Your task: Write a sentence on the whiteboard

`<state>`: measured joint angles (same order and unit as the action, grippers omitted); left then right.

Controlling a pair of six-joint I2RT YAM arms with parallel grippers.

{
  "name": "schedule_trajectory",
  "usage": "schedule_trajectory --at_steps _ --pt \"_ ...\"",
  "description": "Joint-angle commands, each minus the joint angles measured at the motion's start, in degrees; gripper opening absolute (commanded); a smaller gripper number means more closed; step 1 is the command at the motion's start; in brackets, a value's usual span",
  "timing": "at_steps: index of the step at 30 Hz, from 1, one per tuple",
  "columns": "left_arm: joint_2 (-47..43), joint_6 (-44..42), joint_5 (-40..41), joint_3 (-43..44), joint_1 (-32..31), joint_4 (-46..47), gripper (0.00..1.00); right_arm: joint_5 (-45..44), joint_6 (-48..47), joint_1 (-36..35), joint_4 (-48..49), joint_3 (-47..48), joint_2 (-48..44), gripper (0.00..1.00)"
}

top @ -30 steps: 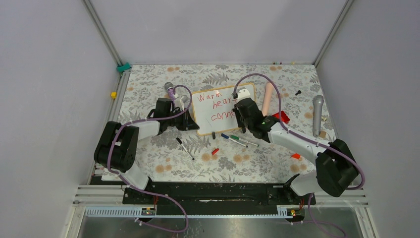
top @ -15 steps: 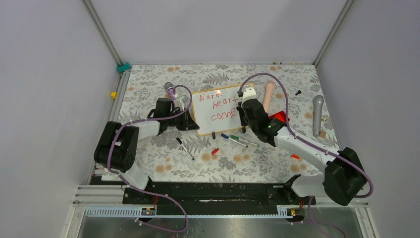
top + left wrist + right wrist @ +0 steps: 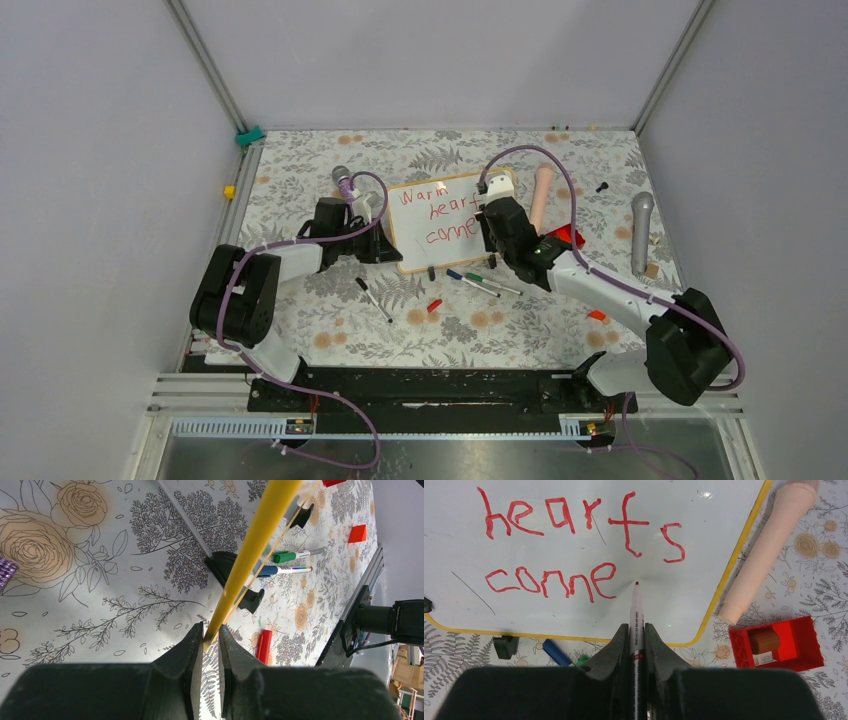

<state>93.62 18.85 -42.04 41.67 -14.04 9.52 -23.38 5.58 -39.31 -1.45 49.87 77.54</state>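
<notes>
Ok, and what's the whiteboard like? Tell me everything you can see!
The whiteboard is a small, shiny white rectangle with a rounded yellowish frame and black clip feet on its near edge. It sits on the flowery table cover. Red handwriting reads Warm, hearts, conne. The left gripper is shut on its left edge; a red marker in the right gripper points at the surface just after conne.

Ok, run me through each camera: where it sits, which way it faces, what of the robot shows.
Top external: above and behind the bases, looking down on the table; both arms show.
Left wrist: on the left arm, looking along the left gripper, shut on the whiteboard frame.
Right wrist: looking down past the right gripper, shut on a red marker, at the sentence.
Shared: both wrist views catch the blue pen.
</notes>
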Motion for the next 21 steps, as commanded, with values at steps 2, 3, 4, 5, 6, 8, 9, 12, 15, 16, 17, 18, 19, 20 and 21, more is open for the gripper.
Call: schedule_trajectory --at_steps 2,3,4,5,6,8,9,12,15,16,17,18,19,20,21 --pt "0.63 -0.57 1.87 2.02 0.44 0.94 0.01 -2.14 -0.89 0.4 0.97 3.23 0.82 0.0" --pt "0.72 -0.57 1.78 2.02 0.49 1.02 0.01 -2.47 -1.03 0.38 0.95 3.3 0.98 0.0" --pt "0.76 -0.53 1.78 2.03 0.47 1.03 0.01 -2.73 -1.09 0.42 0.93 3.35 1.1 0.0" --pt "0.77 -0.49 1.79 2.03 0.44 1.1 0.01 -2.94 -1.17 0.42 0.93 3.31 1.26 0.0" --pt "0.77 -0.48 1.78 2.01 0.44 1.16 0.01 -3.11 -1.19 0.38 0.98 3.38 1.47 0.0" --pt "0.69 -0.48 1.73 2.03 0.44 1.18 0.01 -3.17 -1.19 0.38 0.99 3.53 1.65 0.0" --pt "0.76 -0.48 1.76 2.01 0.45 1.12 0.01 -3.2 -1.17 0.38 0.96 3.51 1.72 0.0" --pt "0.84 -0.48 1.77 2.01 0.47 1.13 0.01 -3.22 -1.16 0.42 0.94 3.52 1.95 0.0" --pt "0.79 -0.44 1.76 2.02 0.42 1.11 0.01 -2.78 -1.01 0.39 3.03 3.41 2.12 0.0" --pt "0.74 -0.48 1.78 2.01 0.44 1.13 0.01 -2.62 -1.0 0.39 3.19 3.4 2.23 0.0" --pt "0.83 -0.5 1.77 2.03 0.5 1.16 0.01 -2.46 -1.01 0.45 3.22 3.49 2.33 0.0" --pt "0.83 -0.49 1.77 2.06 0.51 1.15 0.01 -2.25 -1.09 0.38 3.26 3.56 2.39 0.0" --pt "0.81 -0.48 1.71 2.05 0.46 1.12 0.01 -2.1 -1.06 0.42 3.24 3.57 2.47 0.0" --pt "0.79 -0.48 1.73 2.06 0.49 1.12 0.01 -1.93 -1.07 0.44 3.2 3.59 2.47 0.0" --pt "0.85 -0.48 1.78 2.07 0.49 1.13 0.01 -1.57 -1.1 0.45 3.24 3.55 2.39 0.0"
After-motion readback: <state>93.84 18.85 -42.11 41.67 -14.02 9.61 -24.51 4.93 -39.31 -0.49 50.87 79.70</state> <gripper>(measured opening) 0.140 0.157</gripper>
